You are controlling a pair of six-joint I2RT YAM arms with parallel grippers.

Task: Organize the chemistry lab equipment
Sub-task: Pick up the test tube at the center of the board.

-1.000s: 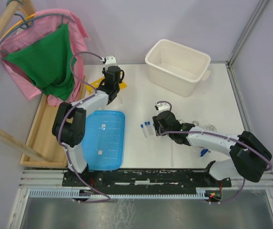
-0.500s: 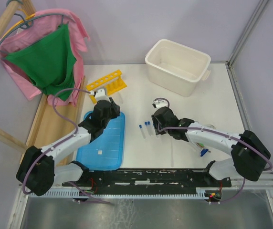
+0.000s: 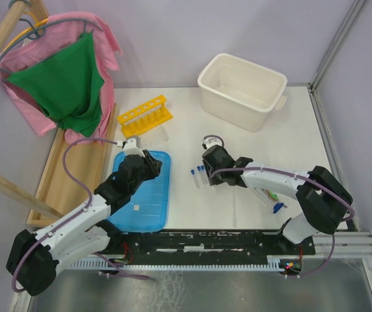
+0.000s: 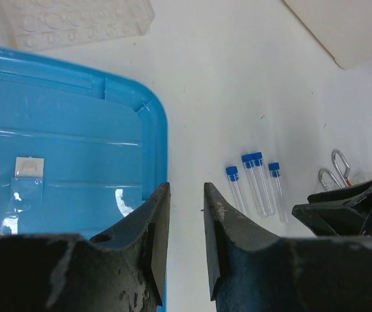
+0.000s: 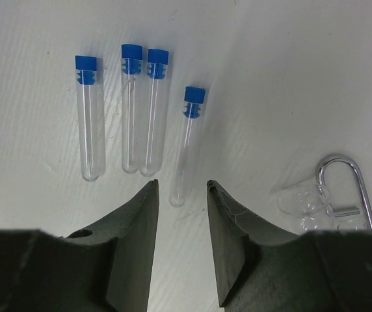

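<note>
— What's nearest us?

— On the left, the blue lid lies flat on the table. The left gripper hangs over the lid's right-hand edge. Its jaws are only a little apart, with nothing between them.

— And on the right side?

— A blue-tipped rod lies by the right arm. Further in is a glass flask, blurred from here, touching the metal loops of the tongs.

— What's the right gripper doing?

— It's low over the four blue-capped tubes, which lie on the bare table between the lid and the tongs. Three of them lie side by side, the middle two touching. The fourth tube lies a bit apart, slightly tilted. The jaws are spread on either side of its rounded end and aren't pinching it.

— So none of the tubes is in the rack?

— No. The yellow rack is further back on the left, well apart from the tubes, and I can't see anything in its holes.

— And beyond that?

— The white tub sits at the far side of the table. Off to the far left, pink and green cloths hang from a hanger.
</note>
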